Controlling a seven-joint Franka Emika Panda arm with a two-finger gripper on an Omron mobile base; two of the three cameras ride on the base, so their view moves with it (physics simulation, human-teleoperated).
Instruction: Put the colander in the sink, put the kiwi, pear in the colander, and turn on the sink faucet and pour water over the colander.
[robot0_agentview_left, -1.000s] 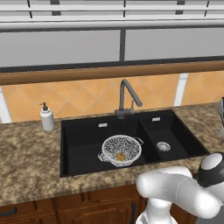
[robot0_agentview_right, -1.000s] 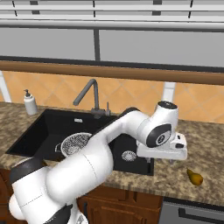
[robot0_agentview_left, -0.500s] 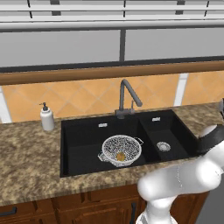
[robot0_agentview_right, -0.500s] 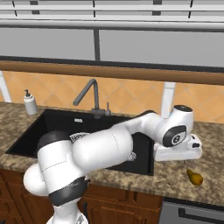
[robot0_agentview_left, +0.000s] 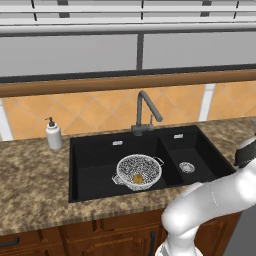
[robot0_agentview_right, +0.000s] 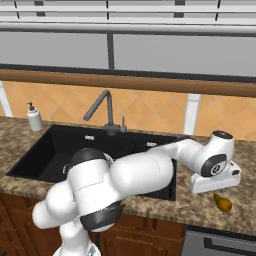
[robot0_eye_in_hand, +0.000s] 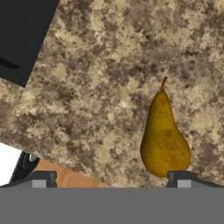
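Now: pear (robot0_eye_in_hand: 165, 139) flat on counter (robot0_eye_in_hand: 109, 78) | stem toward frame top

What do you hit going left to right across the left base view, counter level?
Soap pump bottle → colander in the sink's large basin, with a brownish fruit inside → small basin's drain → the arm's dark joint at the right edge.

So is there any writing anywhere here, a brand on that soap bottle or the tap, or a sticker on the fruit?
None can be read.
The soap bottle is plain white, the sink faucet plain dark metal, and the pear on the counter carries no sticker.
Two small pale tabs on the sink back wall show no readable marks.
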